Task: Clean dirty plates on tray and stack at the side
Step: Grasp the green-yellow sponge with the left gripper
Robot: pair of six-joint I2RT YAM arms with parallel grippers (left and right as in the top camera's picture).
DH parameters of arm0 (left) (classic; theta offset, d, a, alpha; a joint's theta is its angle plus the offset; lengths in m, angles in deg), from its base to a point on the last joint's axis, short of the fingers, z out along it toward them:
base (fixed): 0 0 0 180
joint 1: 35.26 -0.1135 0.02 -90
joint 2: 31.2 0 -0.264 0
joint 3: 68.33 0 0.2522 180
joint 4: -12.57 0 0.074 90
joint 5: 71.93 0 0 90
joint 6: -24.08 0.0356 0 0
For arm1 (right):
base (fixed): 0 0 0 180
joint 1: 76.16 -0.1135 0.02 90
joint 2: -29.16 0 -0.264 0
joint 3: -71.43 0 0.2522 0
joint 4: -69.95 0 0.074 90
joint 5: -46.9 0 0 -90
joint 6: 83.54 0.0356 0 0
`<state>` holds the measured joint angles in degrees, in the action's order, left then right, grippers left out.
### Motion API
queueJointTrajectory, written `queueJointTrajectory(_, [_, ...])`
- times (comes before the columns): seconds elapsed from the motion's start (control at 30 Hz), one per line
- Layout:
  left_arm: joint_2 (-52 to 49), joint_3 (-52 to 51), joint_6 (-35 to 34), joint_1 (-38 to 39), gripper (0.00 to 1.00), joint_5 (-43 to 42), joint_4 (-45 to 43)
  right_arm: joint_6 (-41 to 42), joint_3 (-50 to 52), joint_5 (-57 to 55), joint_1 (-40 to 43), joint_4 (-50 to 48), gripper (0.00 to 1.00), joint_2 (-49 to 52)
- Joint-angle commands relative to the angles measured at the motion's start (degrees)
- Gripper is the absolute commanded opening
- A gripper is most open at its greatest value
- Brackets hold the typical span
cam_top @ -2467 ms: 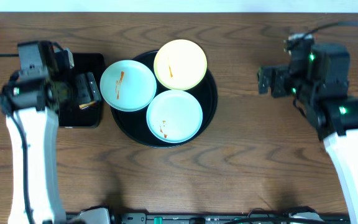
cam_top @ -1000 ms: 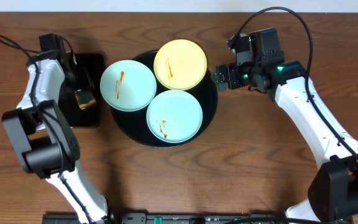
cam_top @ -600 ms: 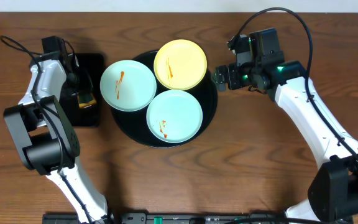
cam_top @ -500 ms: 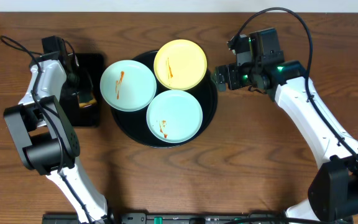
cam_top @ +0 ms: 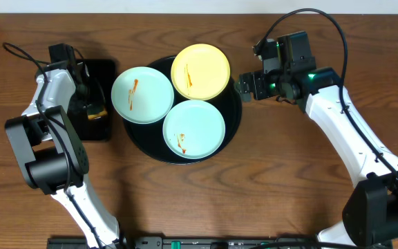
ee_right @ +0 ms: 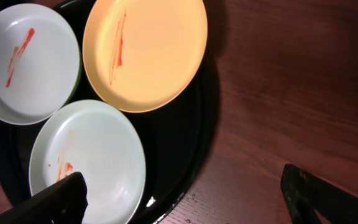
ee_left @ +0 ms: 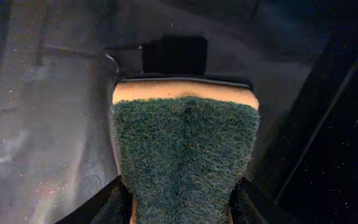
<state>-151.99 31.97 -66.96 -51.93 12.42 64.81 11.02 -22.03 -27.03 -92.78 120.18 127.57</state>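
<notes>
Three plates lie on the round black tray (cam_top: 234, 114), each with orange-red streaks: a blue-green one (cam_top: 142, 95) at the left, a yellow one (cam_top: 200, 71) at the back and a blue-green one (cam_top: 193, 128) at the front. The right wrist view shows the yellow plate (ee_right: 145, 53), both blue-green plates (ee_right: 27, 62) (ee_right: 92, 162) and the tray rim (ee_right: 194, 177). My right gripper (cam_top: 244, 86) (ee_right: 185, 199) hangs wide open and empty over the tray's right edge. My left gripper (cam_top: 90, 105) (ee_left: 182, 208) is shut on a green-topped yellow sponge (ee_left: 184, 149).
A smaller rectangular black tray (cam_top: 106, 72) lies left of the round tray, and the sponge (cam_top: 94, 112) is over it. Bare wooden table (cam_top: 289, 173) spreads to the right and front. Arm cables loop over the arms.
Both arms have come down: the left gripper onto the sponge at the rectangular tray, the right gripper to the round tray's right edge. The plates have not moved.
</notes>
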Motion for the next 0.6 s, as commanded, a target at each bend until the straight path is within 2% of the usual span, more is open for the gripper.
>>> queueJointTrajectory(0.0, [-2.40, -1.16, 0.37, 0.09, 0.49, 0.22, 0.00, 0.79, -1.18, -0.17, -0.57, 0.22, 0.98, 0.35])
queueJointTrajectory(0.17, [-3.93, -1.16, 0.31, 0.09, 0.28, 0.26, 0.22, 1.01, -1.18, -0.15, -0.61, 0.17, 0.98, 0.35])
queueJointTrajectory(0.23, [-3.93, -1.16, 0.31, 0.09, 0.19, 0.26, 0.20, 1.18, -1.18, -0.17, -0.61, 0.20, 0.98, 0.35])
queueJointTrajectory(0.27, [-3.87, -1.14, 0.31, 0.09, 0.10, 0.28, 0.20, 1.18, -1.18, -0.15, -0.61, 0.20, 0.97, 0.35])
queueJointTrajectory(0.3, [-3.80, -1.11, 0.31, 0.09, 0.08, 0.26, 0.20, 1.18, -1.18, -0.15, -0.61, 0.17, 0.97, 0.35])
queueJointTrajectory(0.57, [1.51, 3.06, 0.33, 0.02, 0.07, 0.74, 5.92, 1.20, -1.18, -0.13, -1.01, -1.33, 0.96, 0.35])
